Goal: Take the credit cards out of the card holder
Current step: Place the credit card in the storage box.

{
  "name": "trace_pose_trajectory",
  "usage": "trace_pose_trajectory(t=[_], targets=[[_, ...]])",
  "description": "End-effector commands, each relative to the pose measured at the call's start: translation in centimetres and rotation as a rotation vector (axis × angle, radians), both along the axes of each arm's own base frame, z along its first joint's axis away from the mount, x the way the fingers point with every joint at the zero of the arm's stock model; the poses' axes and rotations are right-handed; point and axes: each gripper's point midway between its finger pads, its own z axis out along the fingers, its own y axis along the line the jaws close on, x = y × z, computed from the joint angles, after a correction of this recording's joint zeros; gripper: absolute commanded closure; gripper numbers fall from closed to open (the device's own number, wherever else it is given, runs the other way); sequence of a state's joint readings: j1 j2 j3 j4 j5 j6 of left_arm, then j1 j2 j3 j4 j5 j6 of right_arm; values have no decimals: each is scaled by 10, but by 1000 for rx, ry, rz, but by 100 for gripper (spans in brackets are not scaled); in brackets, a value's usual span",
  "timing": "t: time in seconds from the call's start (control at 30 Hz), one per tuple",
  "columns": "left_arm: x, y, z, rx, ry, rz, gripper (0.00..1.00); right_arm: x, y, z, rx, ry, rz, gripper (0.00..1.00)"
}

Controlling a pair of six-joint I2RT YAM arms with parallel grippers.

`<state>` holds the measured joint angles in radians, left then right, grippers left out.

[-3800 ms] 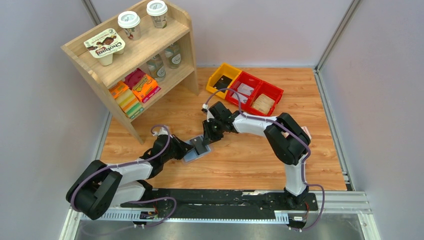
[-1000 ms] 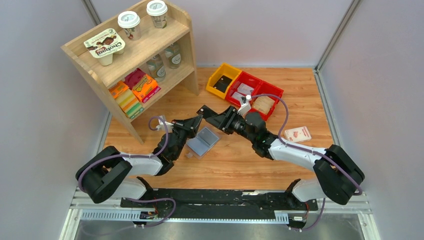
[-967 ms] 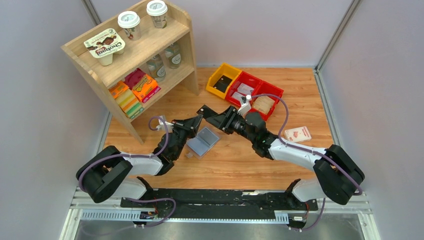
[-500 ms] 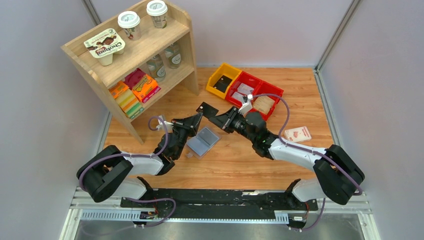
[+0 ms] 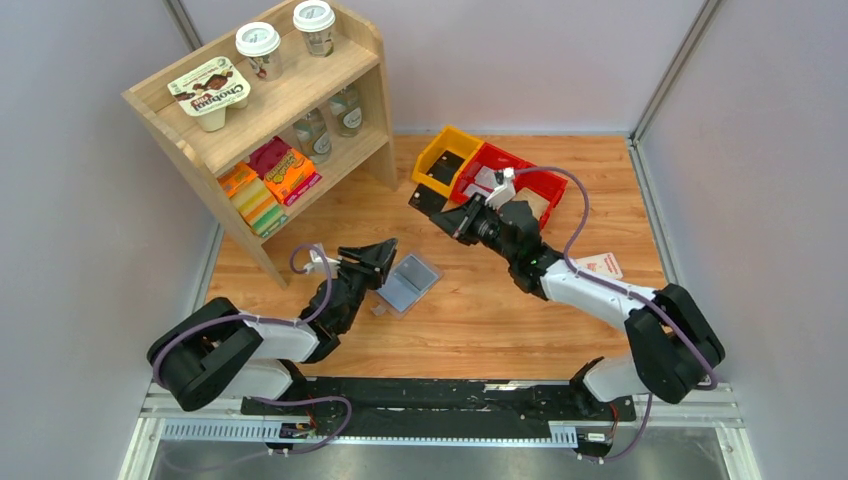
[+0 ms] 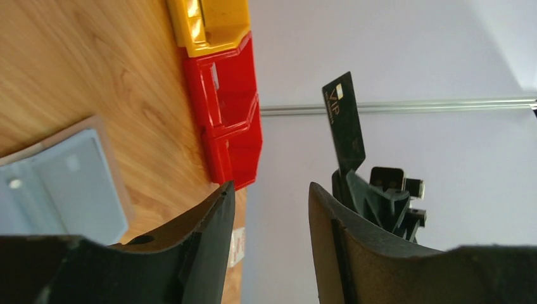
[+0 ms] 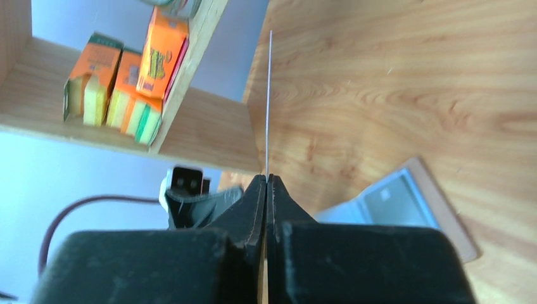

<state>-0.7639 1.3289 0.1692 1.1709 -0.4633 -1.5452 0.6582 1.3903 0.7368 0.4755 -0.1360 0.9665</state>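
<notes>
The card holder [image 5: 408, 283] lies open on the table, a blue-grey sleeve with two panels, also seen in the left wrist view [image 6: 63, 183] and the right wrist view [image 7: 399, 202]. My right gripper [image 5: 443, 208] is shut on a black credit card [image 5: 422, 196] and holds it in the air near the yellow bin. The left wrist view shows that card [image 6: 345, 123] upright with pale print. In the right wrist view it is edge-on, a thin line [image 7: 268, 101] above the closed fingertips of my right gripper [image 7: 266, 180]. My left gripper [image 5: 382, 254] [image 6: 269, 202] is open and empty beside the holder.
A yellow bin [image 5: 445, 155] and two red bins [image 5: 497, 165] stand at the back, the red ones with cards inside. A pink-white packet [image 5: 603, 265] lies at the right. A wooden shelf [image 5: 270, 110] with cups, jars and boxes fills the back left.
The black card passed from my left gripper to my right. The left jaws opened and drew back toward the holder. The right jaws shut on the card and carried it toward the bins.
</notes>
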Motion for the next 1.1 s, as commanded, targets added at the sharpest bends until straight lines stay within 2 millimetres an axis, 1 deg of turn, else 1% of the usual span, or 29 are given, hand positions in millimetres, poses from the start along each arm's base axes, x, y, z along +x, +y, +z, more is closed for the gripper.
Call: trace_pose_trajectory(t=[0.0, 0.03, 0.07, 0.1, 0.13, 0.17, 0.2, 0.23, 0.27, 0.3, 0.33, 0.37, 0.4, 0.43, 0.47, 0.5, 0.53, 0.57, 0.6, 0.63, 0.67, 0.83, 0.87, 0.9, 0.93, 1.07], targets=[[-6, 17, 14, 18, -76, 15, 45, 36, -10, 9, -57, -54, -13, 100], [-8, 15, 2, 63, -47, -16, 44, 47, -13, 7, -77, -49, -24, 100], [-10, 16, 3, 103, -59, -28, 44, 57, -15, 2, -101, -29, -32, 100], [-12, 13, -7, 153, -29, -61, 44, 70, -20, 0, -125, -14, -49, 100], [-13, 12, -3, 195, -43, -74, 44, 82, -22, -17, -164, 31, -56, 100], [-18, 12, -26, 280, 34, -110, 44, 93, -25, -12, -173, 32, -64, 100], [-17, 11, -12, 309, 3, -115, 43, 107, -27, -22, -192, 56, -69, 100], [-23, 17, -37, 407, 90, -129, 43, 118, -29, -28, -202, 75, -75, 100], [-22, 19, -20, 448, 46, -123, 42, 131, -33, -31, -210, 83, -88, 100], [-25, 28, -35, 522, 101, -119, 41, 140, -35, -36, -223, 96, -94, 100], [-24, 33, -23, 557, 65, -94, 40, 152, -37, -38, -234, 99, -105, 100], [-26, 40, -30, 603, 94, -86, 38, 162, -36, -40, -246, 104, -113, 100], [-25, 47, -23, 628, 81, -62, 38, 172, -38, -49, -264, 118, -118, 100], [-28, 51, -26, 658, 97, -60, 37, 181, -37, -50, -273, 125, -119, 100], [-28, 56, -22, 686, 85, -46, 37, 189, -36, -59, -281, 142, -119, 100], [-29, 60, -25, 708, 98, -43, 36, 197, -35, -64, -284, 145, -122, 100], [-30, 63, -22, 736, 97, -37, 35, 206, -35, -62, -281, 133, -131, 100], [-30, 65, -24, 757, 100, -36, 35, 213, -33, -67, -284, 132, -135, 100], [-29, 66, -19, 769, 90, -32, 34, 220, -33, -69, -283, 125, -143, 100], [-30, 67, -21, 787, 98, -35, 34, 227, -32, -71, -283, 121, -149, 100], [-29, 68, -21, 803, 102, -37, 34, 232, -31, -77, -286, 128, -150, 100], [-28, 66, -25, 829, 114, -53, 34, 260, -20, -85, -283, 129, -151, 99], [-28, 65, -26, 832, 115, -57, 34, 265, -19, -84, -279, 121, -154, 99], [-28, 65, -26, 837, 118, -59, 34, 265, -20, -94, -294, 154, -155, 98], [-27, 64, -26, 837, 119, -61, 34, 268, -21, -98, -296, 165, -161, 98], [-27, 63, -26, 841, 121, -67, 34, 273, -23, -106, -310, 175, -179, 92]])
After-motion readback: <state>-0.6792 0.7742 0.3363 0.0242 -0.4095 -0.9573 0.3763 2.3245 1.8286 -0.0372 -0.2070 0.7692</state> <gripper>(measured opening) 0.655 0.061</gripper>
